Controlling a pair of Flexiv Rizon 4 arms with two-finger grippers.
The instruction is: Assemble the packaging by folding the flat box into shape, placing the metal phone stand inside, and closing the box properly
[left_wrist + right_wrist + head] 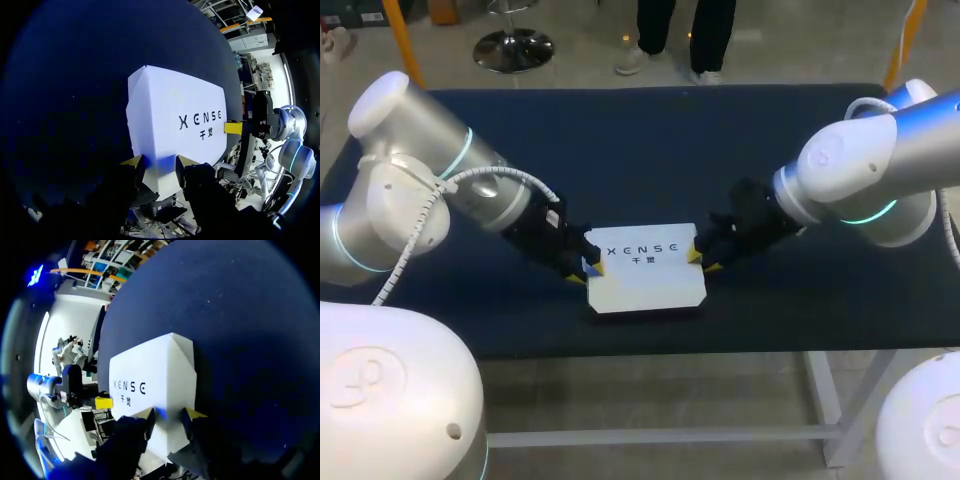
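A white box (645, 270) with dark print on its top lies closed at the middle front of the table. My left gripper (586, 265) is at its left end and my right gripper (698, 255) at its right end. In the left wrist view the box (170, 115) stretches ahead, and its near end sits between the fingers of the left gripper (160, 165), which touch it on both sides. The right wrist view shows the box (150, 375) the same way, its end pinched in the right gripper (171, 415). No metal phone stand shows in any view.
The dark blue table cover (650, 150) is bare behind the box and to both sides. The table's front edge (650, 350) runs close below the box.
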